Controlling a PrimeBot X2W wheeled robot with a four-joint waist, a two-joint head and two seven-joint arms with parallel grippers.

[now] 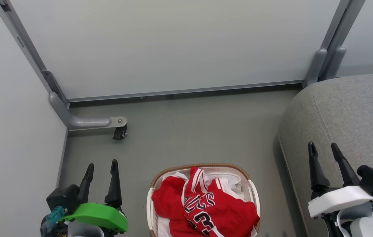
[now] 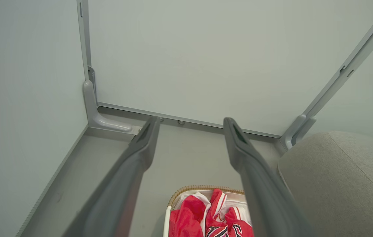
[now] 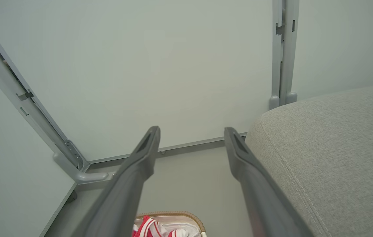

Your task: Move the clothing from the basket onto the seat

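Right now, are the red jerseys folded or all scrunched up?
Scrunched up. The red jerseys lie in a crumpled heap inside the laundry basket, bunched and wrinkled, not laid flat.

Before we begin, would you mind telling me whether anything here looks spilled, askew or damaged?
Nothing stands out. The jerseys lie crumpled in the upright basket, none spilled onto the floor, and the seat beside it looks intact.

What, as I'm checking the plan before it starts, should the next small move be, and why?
Probably bring the right gripper down and to the left, over the clothing heaped in the basket. Both it and the left gripper stand open and empty, and the seat lies on that arm's side, so it suits the carry.
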